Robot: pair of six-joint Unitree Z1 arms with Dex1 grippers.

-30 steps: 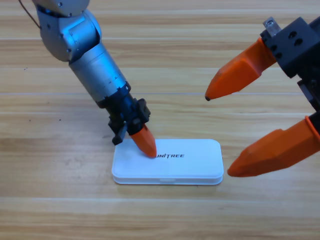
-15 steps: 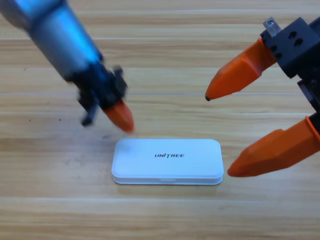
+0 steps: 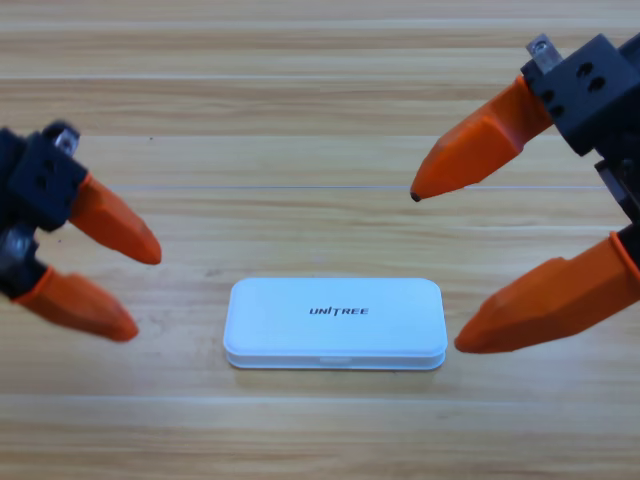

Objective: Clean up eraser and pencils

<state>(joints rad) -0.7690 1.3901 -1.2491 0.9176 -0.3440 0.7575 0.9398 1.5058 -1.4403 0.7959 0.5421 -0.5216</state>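
Retreating from case lid, left gripper (image 3: 142,290) now at left edge, jaws apart, empty. Right gripper (image 3: 432,270) waits, jaws spread. White case (image 3: 335,322) closed on table (image 3: 300,100); eraser, pencils unseen, cleanup looks finished.

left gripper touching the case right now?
No. The left gripper sits open at the left edge, with bare table between its tips and the shut white case.

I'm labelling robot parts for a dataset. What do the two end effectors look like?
The left end effector and the right end effector each have a black blocky body and two orange, tapered, pointed jaws. The right one carries a small silver metal piece on top and round holes in its body.
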